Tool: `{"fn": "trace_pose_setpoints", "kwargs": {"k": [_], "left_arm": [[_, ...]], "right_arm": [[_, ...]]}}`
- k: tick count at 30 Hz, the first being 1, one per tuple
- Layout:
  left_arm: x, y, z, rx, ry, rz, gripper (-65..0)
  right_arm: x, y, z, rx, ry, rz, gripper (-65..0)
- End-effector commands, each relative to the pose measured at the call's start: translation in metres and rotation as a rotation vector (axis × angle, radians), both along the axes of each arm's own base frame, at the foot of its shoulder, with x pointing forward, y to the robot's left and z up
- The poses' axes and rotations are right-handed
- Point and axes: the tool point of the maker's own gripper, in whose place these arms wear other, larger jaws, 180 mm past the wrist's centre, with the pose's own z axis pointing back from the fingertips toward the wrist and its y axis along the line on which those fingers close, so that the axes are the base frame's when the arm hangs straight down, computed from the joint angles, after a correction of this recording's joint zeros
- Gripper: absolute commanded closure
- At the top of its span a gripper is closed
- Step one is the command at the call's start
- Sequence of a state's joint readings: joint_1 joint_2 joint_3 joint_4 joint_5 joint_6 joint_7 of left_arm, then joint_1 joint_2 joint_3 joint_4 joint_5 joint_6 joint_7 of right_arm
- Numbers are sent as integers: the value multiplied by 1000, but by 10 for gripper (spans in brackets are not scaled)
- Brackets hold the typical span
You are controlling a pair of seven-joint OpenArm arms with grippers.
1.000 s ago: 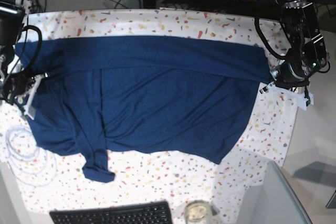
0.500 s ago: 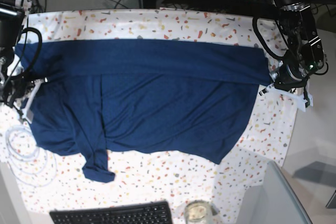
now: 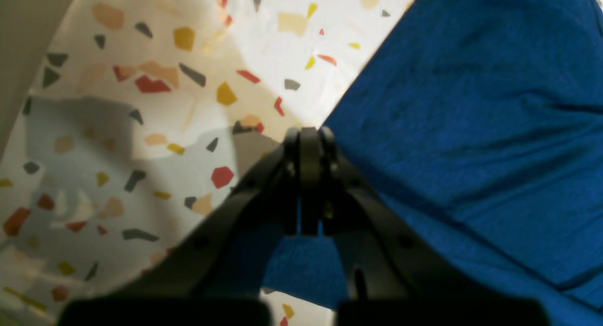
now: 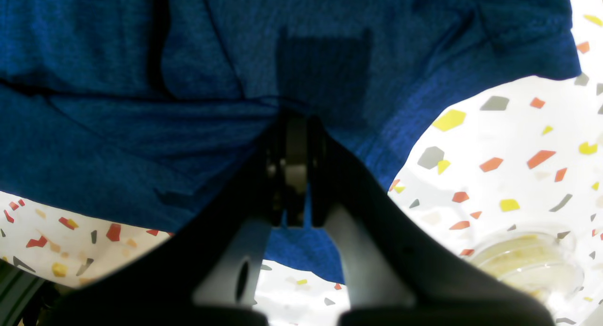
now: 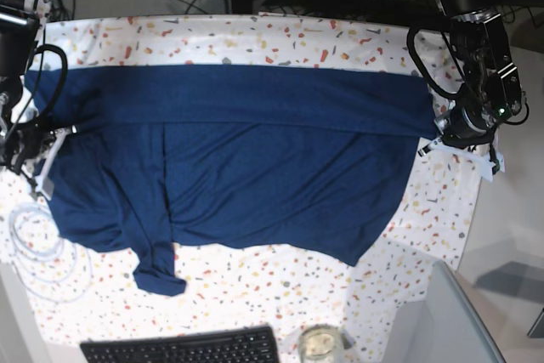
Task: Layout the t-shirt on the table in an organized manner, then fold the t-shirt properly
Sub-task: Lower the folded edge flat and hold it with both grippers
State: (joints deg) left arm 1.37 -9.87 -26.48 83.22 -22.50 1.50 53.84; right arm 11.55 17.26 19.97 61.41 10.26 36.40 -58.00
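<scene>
The dark navy t-shirt point(image 5: 272, 167) lies spread across the speckled table point(image 5: 255, 36), with its far part folded over as a long band. My left gripper point(image 5: 435, 132) is at the band's right end. In the left wrist view it point(image 3: 308, 133) is shut, with its tips pinching the t-shirt's point(image 3: 471, 128) edge over the table point(image 3: 141, 128). My right gripper point(image 5: 68, 131) is at the band's left end. In the right wrist view it point(image 4: 294, 123) is shut on the t-shirt point(image 4: 141, 81), and creases run into its tips. One sleeve point(image 5: 157, 274) hangs toward the front.
A black keyboard point(image 5: 183, 348) and a glass jar point(image 5: 320, 344) sit at the front edge; another clear object shows in the right wrist view. A white cable coil point(image 5: 38, 248) lies front left. A grey surface point(image 5: 459, 320) stands front right.
The folded band's far edge has slid a little toward the front, uncovering more table behind it. Both grippers stay shut at the band's ends.
</scene>
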Motion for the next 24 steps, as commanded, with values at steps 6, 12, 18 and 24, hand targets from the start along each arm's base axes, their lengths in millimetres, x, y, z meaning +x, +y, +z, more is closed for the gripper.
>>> {"fn": "trace_pose_setpoints", "kwargs": {"k": [6,12,18,24], "left_arm": [[12,7,14,22,-45,-1,0],[12,6,12,14,-41,1,0],[10,3,3,-8,-23,11,0],[15,-1,6,-22,-43,19,-227]], "right_arm": [[15,-10,14,-19,-49,-14,-5],[16,-10,14,-13,-54,-21,-9],[15,-10,14,-11,-56,-25,-45],[16,-33,27,5,-120,-139,-239]]}}
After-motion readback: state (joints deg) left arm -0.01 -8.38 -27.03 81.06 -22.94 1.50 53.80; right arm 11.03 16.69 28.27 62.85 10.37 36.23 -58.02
